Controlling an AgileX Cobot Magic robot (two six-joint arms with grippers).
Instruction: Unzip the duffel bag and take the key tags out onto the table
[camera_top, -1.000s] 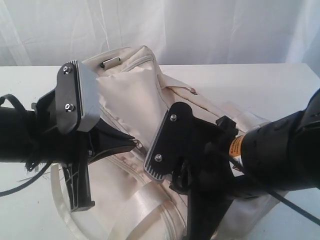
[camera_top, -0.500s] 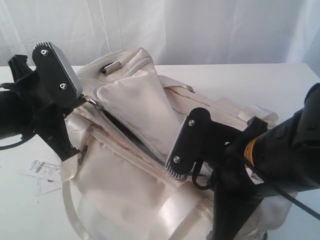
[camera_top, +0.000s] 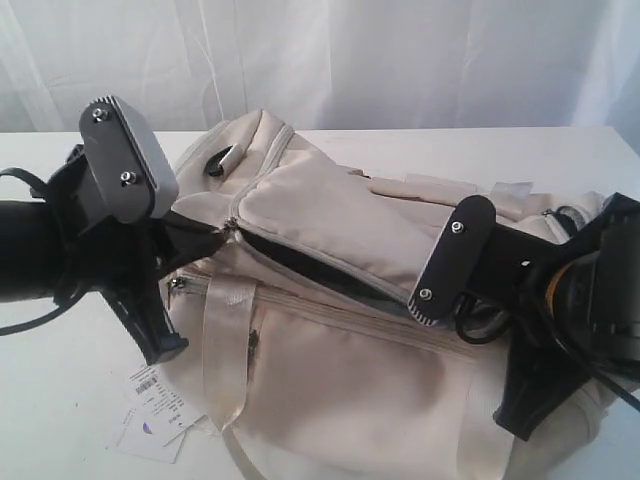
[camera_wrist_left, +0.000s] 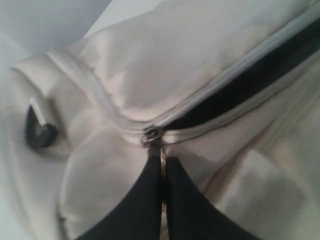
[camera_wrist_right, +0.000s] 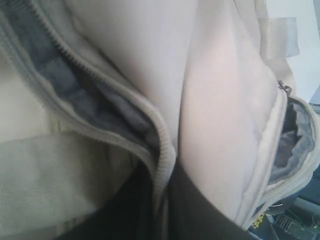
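The cream duffel bag (camera_top: 340, 370) lies on the white table (camera_top: 50, 420) with its long top zip partly undone, showing dark grey lining (camera_wrist_right: 85, 107). My left gripper (camera_wrist_left: 161, 164) is shut on the metal ring of the zip pull, just behind the slider (camera_wrist_left: 150, 136). The exterior view shows this left gripper (camera_top: 222, 232) at the bag's left end, near the black D-ring (camera_wrist_left: 40, 134). My right gripper (camera_wrist_right: 162, 192) is shut on the zip edge at the opening's right end; its camera housing (camera_top: 455, 262) hides the fingertips from outside. No key tags are in view.
A white paper hang tag with a barcode (camera_top: 155, 412) lies on the table by the bag's front left corner. A shiny webbing strap (camera_top: 228, 345) hangs down the bag's front. A second pocket gapes open (camera_wrist_right: 292, 142). White curtains hang behind the table.
The bag has dropped flatter and slid right. My right gripper moved right with the zip edge, and the opening between the two grippers is longer. The paper tag shifted forward.
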